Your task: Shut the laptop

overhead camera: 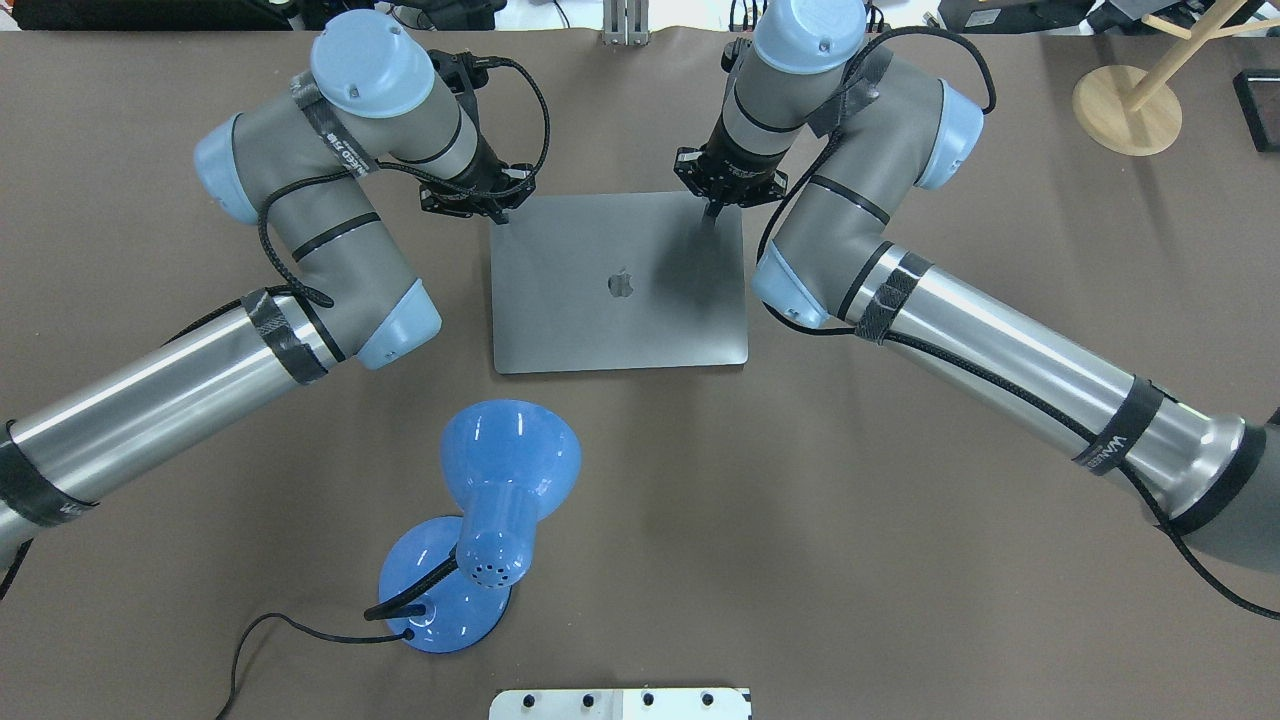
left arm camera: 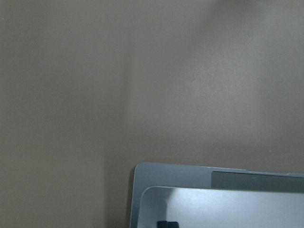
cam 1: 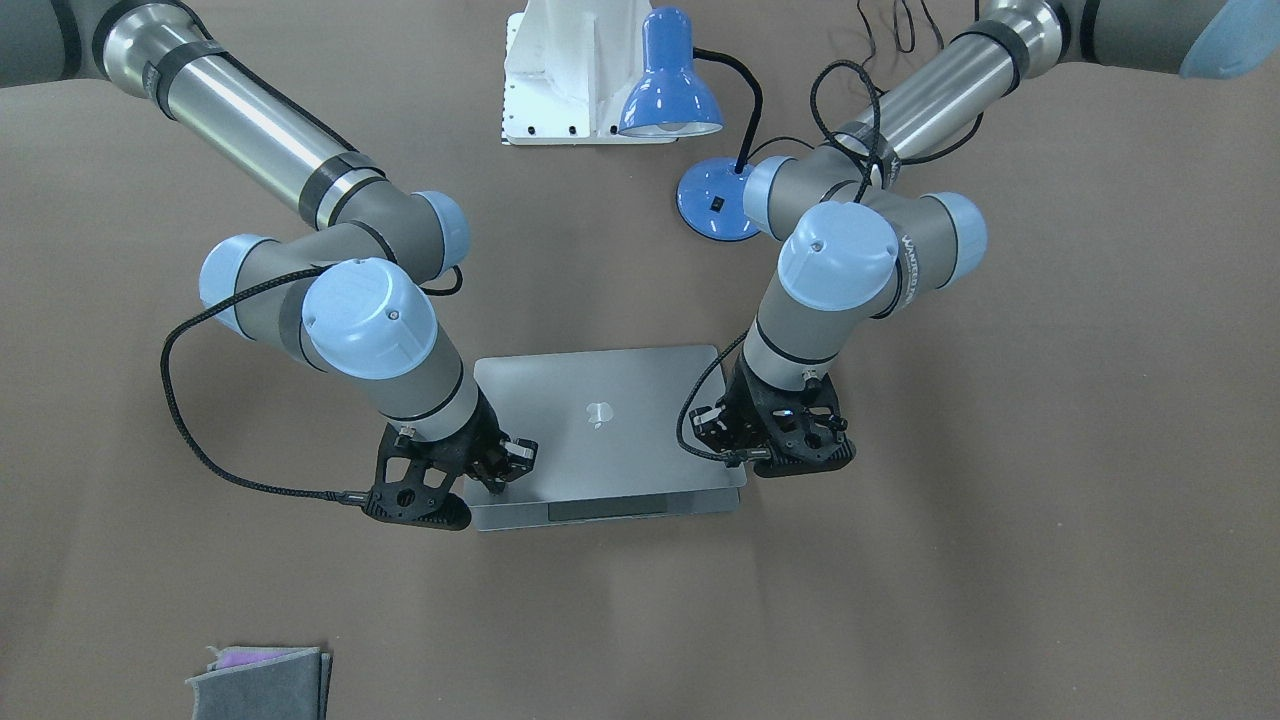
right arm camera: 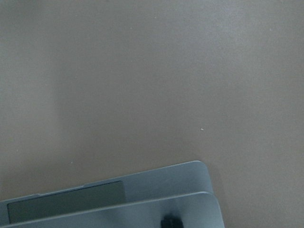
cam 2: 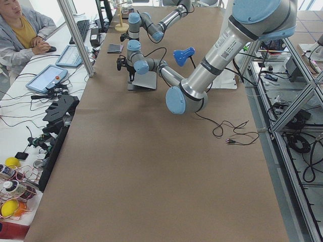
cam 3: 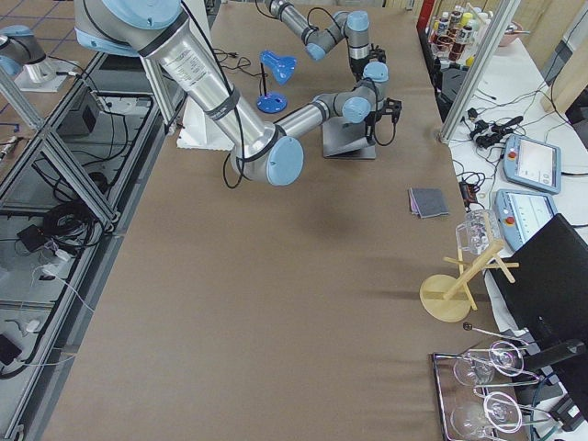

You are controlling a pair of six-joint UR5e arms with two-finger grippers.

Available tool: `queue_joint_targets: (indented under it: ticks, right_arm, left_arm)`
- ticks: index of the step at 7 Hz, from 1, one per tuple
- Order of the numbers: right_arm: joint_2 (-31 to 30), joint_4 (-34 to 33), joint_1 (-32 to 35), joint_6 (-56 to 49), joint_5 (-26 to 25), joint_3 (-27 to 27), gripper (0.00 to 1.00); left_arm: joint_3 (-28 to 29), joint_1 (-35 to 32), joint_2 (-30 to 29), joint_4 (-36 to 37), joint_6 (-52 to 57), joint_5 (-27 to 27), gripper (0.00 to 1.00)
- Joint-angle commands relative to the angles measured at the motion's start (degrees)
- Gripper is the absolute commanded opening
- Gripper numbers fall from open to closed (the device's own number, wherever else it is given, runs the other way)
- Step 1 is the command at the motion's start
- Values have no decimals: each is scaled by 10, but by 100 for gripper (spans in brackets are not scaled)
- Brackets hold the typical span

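Note:
The space-grey laptop lies mid-table with its lid, apple logo up, lowered almost onto the base. A strip of base and trackpad shows past the lid's front edge. My left gripper is shut, its tip on the lid's front corner; that corner shows in the left wrist view. My right gripper is shut, its tip on the other front corner, seen in the right wrist view. In the front-facing view the right gripper touches the lid; the left gripper is mostly hidden by its wrist.
A blue desk lamp with a black cord stands on the robot's side of the laptop. A white block sits at the near table edge. A folded grey cloth lies at the far edge. A wooden stand is far right.

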Motion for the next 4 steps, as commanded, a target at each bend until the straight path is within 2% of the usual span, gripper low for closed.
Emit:
queue_joint_targets:
  ticks: [1,4]
  right_arm:
    - [11,13,0,0,13,-34,0]
    - [18,13,0,-2,35,-55,0]
  left_arm:
    - [39,3,-16,-14,2,16,0]
    - [56,6,-21,-25,9,16,0]
